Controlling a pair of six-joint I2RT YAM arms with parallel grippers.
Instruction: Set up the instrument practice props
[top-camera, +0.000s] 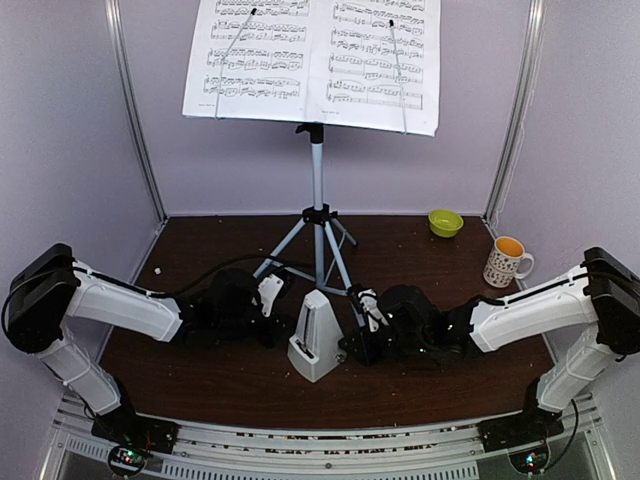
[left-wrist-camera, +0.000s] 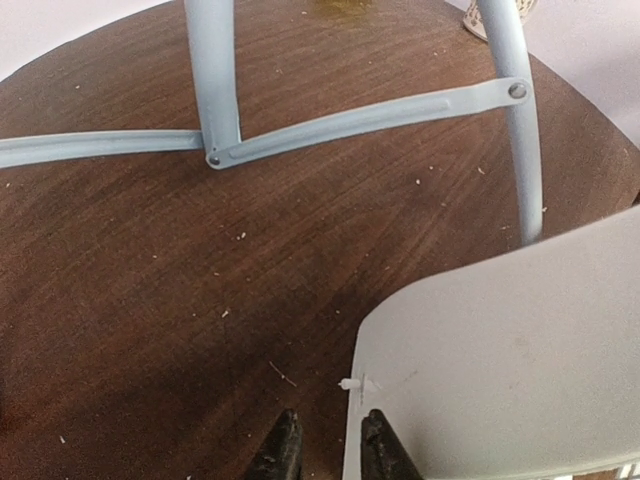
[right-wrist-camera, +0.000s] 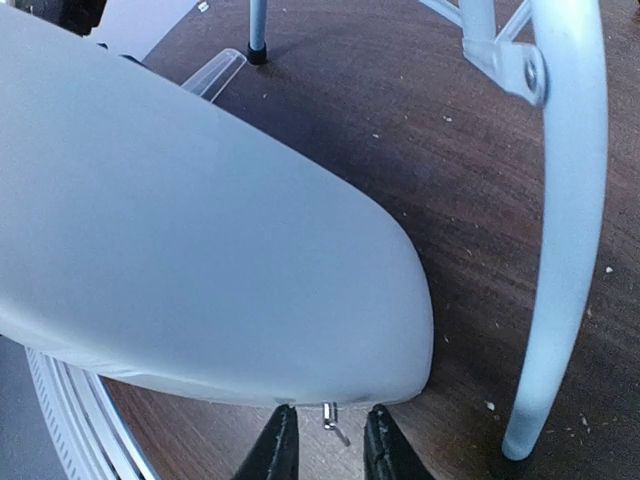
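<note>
**Overhead view.** The music stand (top-camera: 317, 180) is upright at the back centre of the brown desk (top-camera: 200, 375), with its tripod legs spread. Two sheet-music pages (top-camera: 255, 55) lie side by side on its rest, each crossed by a thin wire arm. The white pyramid metronome (top-camera: 315, 345) stands on the desk just in front of the tripod, between the two arms. The left fingers (top-camera: 270, 295) are at its left flank and the right fingers (top-camera: 368, 305) at its right flank, both low over the desk. A yellow-green bowl (top-camera: 445, 222) and a mug (top-camera: 507, 262) stand well apart from these, at the back right.

**Left wrist view.** The fingers are only narrowly parted. The metronome's pale side fills the lower right of the view. Its edge, which bears a small white peg (left-wrist-camera: 350, 383), runs down into the gap close to one finger, and bare desk shows beside the other. Nothing is clamped. Stand legs and braces cross the far field.

**Right wrist view.** These fingers are also narrowly parted. The metronome's rounded corner ends just above the tips. A small metal pin (right-wrist-camera: 332, 420) hangs in the gap; whether either finger touches it cannot be told. One stand leg rests on the desk to the right.
</note>
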